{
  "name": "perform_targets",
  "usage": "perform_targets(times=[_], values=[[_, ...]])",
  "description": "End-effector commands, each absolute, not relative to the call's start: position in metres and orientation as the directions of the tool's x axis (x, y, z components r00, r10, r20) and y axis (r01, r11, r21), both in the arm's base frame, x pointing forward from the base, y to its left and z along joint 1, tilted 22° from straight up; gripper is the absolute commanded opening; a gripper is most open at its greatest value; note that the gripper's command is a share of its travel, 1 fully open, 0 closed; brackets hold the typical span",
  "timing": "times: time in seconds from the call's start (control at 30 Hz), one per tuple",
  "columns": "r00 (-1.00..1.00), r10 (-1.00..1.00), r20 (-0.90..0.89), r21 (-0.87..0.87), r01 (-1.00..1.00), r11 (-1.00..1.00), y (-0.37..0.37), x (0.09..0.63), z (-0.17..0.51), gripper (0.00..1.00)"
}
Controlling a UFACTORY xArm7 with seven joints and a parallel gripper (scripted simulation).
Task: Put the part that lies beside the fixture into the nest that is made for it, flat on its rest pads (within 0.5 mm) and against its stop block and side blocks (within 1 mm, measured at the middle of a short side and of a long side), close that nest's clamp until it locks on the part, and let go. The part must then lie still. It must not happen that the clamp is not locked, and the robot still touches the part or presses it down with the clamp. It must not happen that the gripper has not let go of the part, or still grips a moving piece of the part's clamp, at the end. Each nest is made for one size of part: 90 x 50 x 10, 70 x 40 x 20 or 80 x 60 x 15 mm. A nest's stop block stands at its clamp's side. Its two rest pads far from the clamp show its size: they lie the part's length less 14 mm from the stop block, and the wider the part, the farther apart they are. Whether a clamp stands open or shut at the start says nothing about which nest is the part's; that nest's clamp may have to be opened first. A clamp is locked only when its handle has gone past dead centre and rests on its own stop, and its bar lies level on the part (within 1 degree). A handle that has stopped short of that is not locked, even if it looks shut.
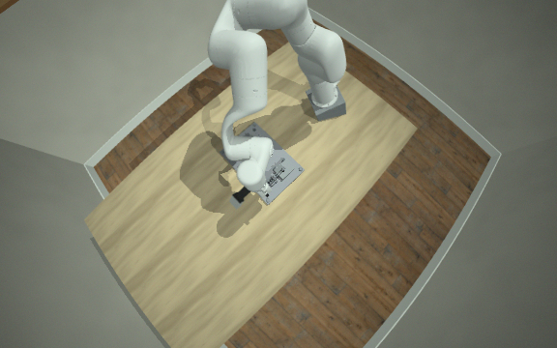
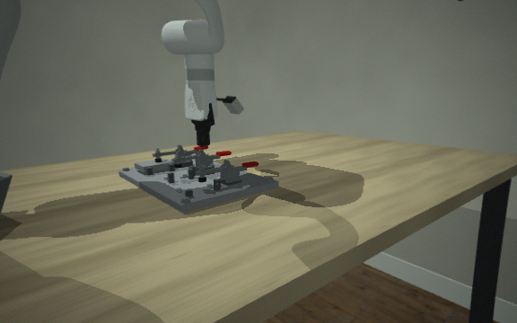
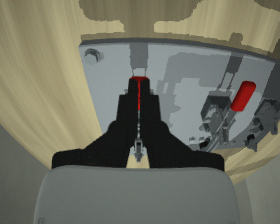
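Note:
The grey fixture plate (image 2: 223,194) (image 1: 294,162) (image 3: 108,79) lies on the table and carries three toggle clamps with red handles. My gripper (image 2: 203,140) (image 3: 139,92) is shut and empty, pointing straight down with its tips right at the far clamp's red handle (image 2: 200,147) (image 3: 139,83). I cannot tell whether they touch. A light grey slab, the part (image 2: 152,167), lies in that far nest under the clamp's bar (image 2: 165,154). The middle handle (image 2: 223,153) (image 3: 243,96) and the near handle (image 2: 249,164) lie low and level. In the overhead view the arm hides the gripper but not the far nest.
The arm's base (image 1: 328,107) stands at the table's back edge. The wooden table (image 2: 285,251) (image 1: 172,261) stretches around the plate. The wrist camera housing (image 2: 233,104) sticks out beside the gripper.

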State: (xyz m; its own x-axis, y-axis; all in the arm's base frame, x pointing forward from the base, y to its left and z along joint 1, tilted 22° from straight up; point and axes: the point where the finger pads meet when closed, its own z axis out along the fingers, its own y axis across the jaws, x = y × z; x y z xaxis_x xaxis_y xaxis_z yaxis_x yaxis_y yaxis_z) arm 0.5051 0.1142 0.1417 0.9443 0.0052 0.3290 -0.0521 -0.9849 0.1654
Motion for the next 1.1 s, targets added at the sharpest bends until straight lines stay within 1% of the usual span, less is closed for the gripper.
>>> perform_targets(times=[0.0, 1.07], values=[[0.943, 0.006, 0.333, 0.164, -0.051, -0.985, 0.1151, 0.5062, 0.1431, 0.0], [0.943, 0.006, 0.333, 0.164, -0.051, -0.985, 0.1145, 0.5073, 0.1398, 0.0]])
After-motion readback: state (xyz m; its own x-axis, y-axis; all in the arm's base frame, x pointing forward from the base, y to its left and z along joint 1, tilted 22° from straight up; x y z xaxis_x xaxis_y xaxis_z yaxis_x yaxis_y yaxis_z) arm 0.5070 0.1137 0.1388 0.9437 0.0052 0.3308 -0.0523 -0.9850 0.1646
